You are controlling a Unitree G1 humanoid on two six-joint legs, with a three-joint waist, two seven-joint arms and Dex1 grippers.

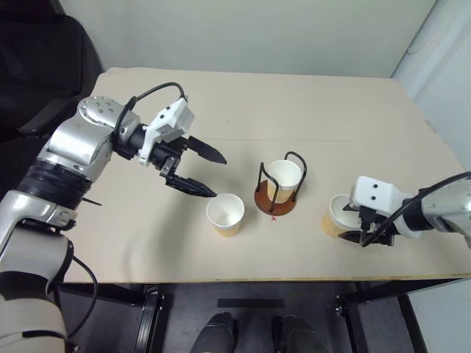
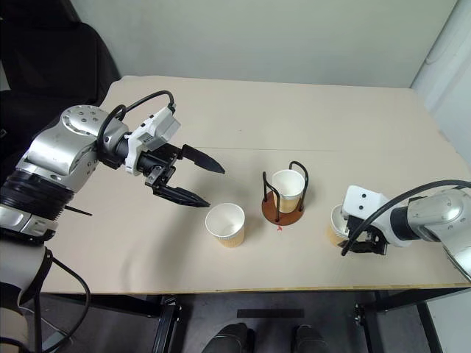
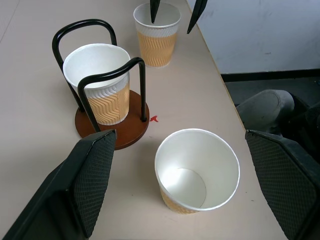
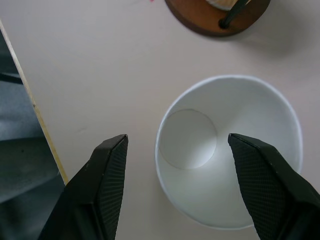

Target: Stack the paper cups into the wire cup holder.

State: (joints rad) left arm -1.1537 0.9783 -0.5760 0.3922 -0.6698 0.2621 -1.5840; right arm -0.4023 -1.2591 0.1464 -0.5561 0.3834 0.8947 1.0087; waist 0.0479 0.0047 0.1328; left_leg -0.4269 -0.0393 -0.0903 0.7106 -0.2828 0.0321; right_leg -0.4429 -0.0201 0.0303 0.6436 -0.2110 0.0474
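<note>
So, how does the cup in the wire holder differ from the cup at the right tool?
The cup in the wire cup holder stands on the reddish-brown base, enclosed by black wire loops; the cup at the right tool stands on the bare table. The holder cup has no tool near it; the right cup has one open finger inside its rim and one outside. Both are upright, empty, white inside with yellow-tan walls.

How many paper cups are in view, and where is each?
3. One cup stands inside the wire cup holder. One stands loose on the table to its left. One sits to its right, at the right gripper. None appear hidden.
</note>
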